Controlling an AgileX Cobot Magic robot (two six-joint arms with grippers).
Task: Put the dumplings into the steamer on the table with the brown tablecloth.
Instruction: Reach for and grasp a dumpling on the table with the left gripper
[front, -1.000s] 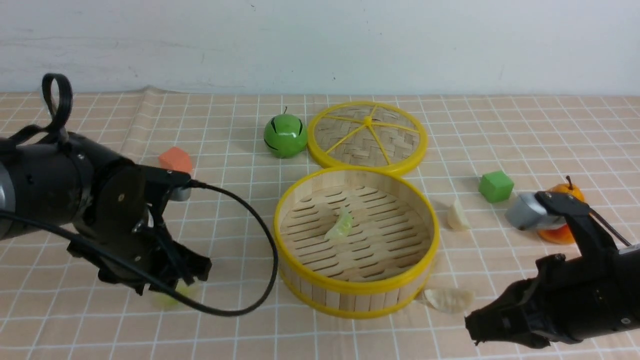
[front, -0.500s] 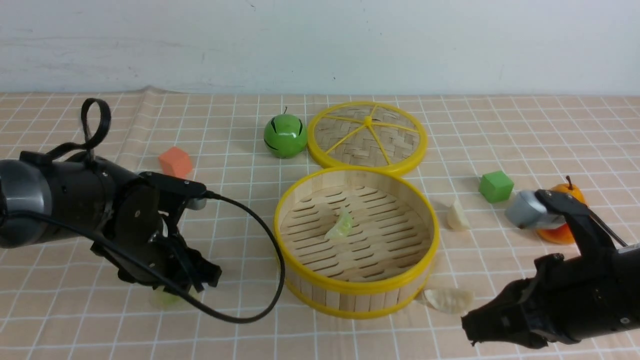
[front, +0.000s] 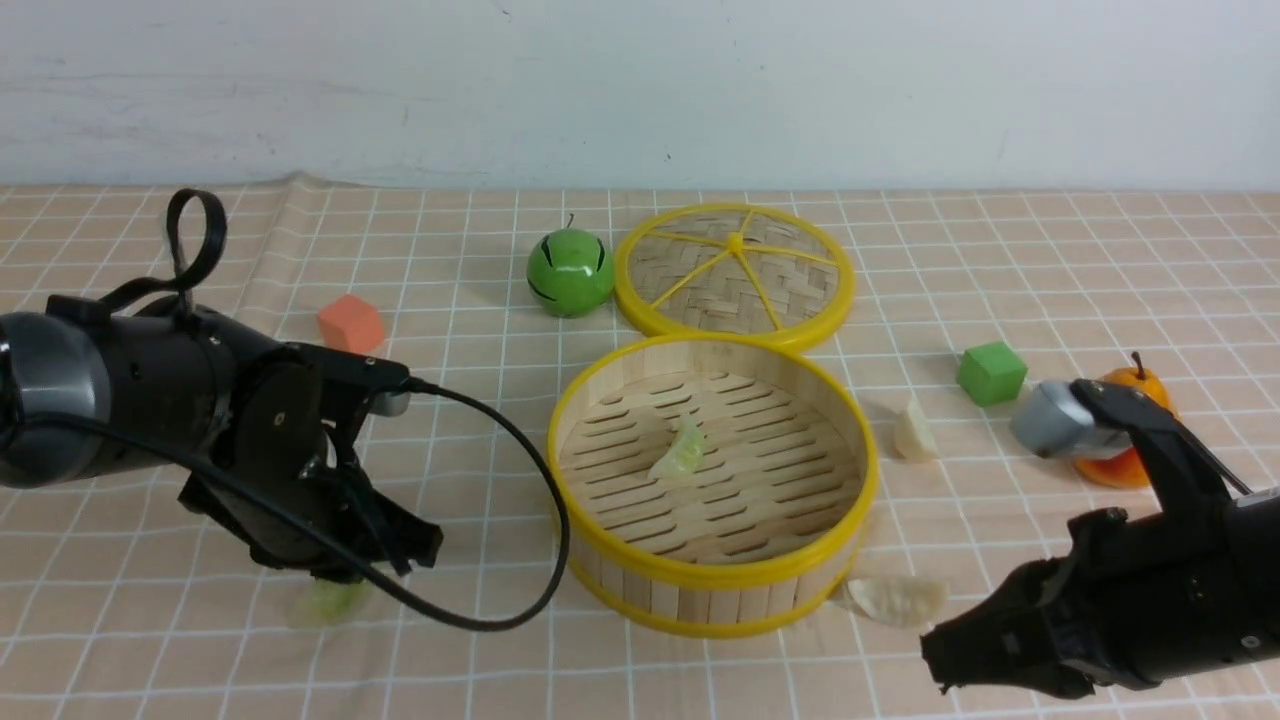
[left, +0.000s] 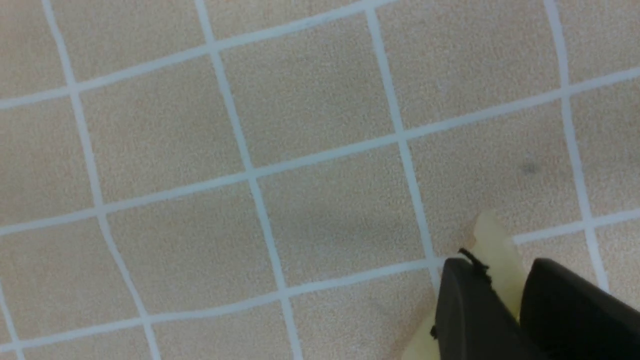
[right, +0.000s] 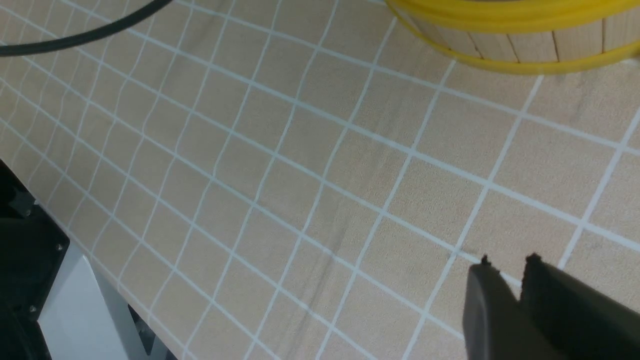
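Steamer (front: 705, 575), front view: we are seeing one pale green dumpling (front: 680, 450) lying inside on the slats, so by our judgement one of four is done.
Cream dumplings: we are counting two outside; one (front: 915, 435) is lying just beyond the steamer's right rim, and the other (front: 898, 600) is resting beside its near right wall. Both are waiting.
Second green dumpling: this one (front: 330, 603) is lying on the brown tablecloth (front: 490, 670), apart from the steamer on its left, directly under our left gripper (front: 380, 572). We are judging pickup to be the step in hand, with carrying and release remaining.
Right gripper, front view: we are keeping it (front: 940, 665) to the right of the steamer and nearer us.
Green dumpling, left wrist view: it is sitting between our fingertips (left: 500, 267), its pale end (left: 492, 227) poking out past them. The fingers are standing narrow, apparently pinching it; how firmly, we are not able to tell.
Steamer wall, right wrist view: we are seeing part of it (right: 577, 42) apart from our right fingertips (right: 509, 262), which are closing on nothing and standing together.
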